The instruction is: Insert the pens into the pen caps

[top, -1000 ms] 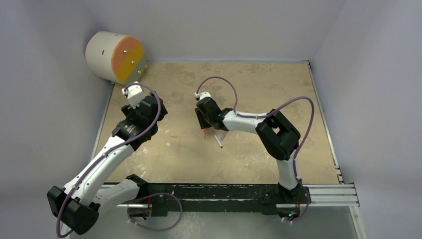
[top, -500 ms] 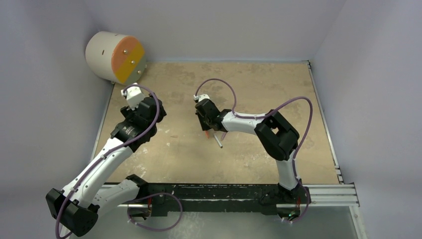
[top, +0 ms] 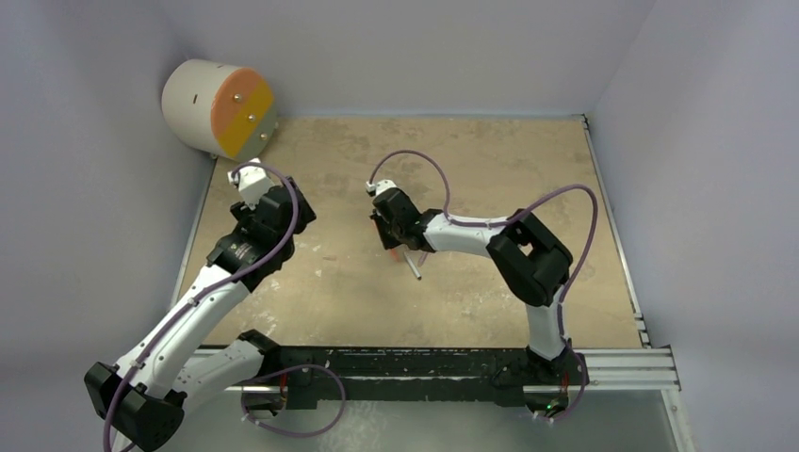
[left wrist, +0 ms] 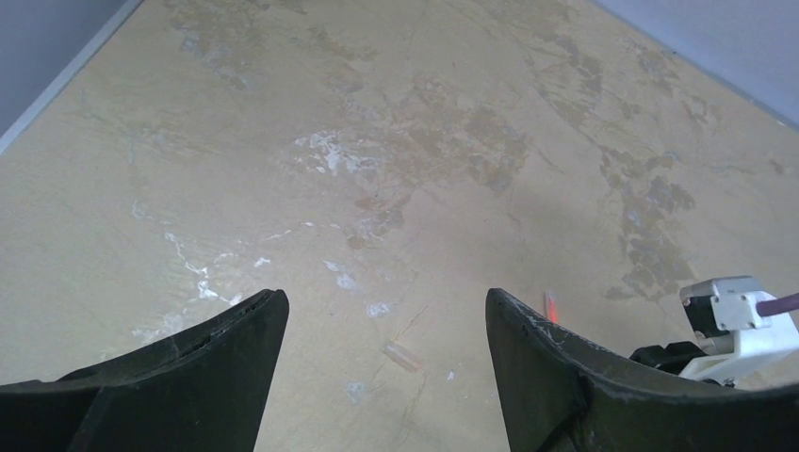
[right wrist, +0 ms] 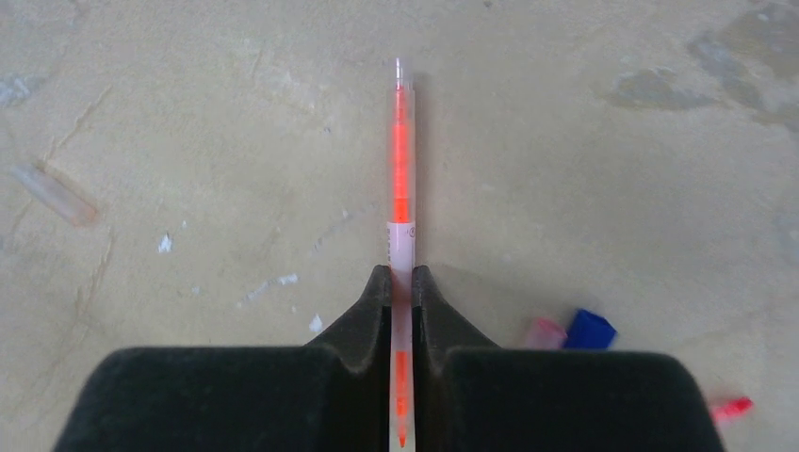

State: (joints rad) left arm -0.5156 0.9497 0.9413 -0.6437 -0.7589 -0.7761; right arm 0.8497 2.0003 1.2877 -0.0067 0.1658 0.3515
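Note:
In the right wrist view my right gripper is shut on the orange-red pen, which runs straight out from between the jaws and lies low over the table. A pinkish-red pen cap and a dark blue pen cap lie side by side just right of the fingers. From above, the right gripper sits mid-table, with a white pen with a dark tip beside it. My left gripper is open above bare table, holding nothing. The orange-red pen shows past its right finger.
A small pale translucent tube lies on the table between the left fingers, also seen at the left of the right wrist view. A pinkish-red end pokes out beside the right gripper body. A white cylinder with an orange-yellow face stands at the back left corner.
The right gripper's jaws have closed onto the orange-red pen. The left arm has shifted slightly, its jaws still wide apart.

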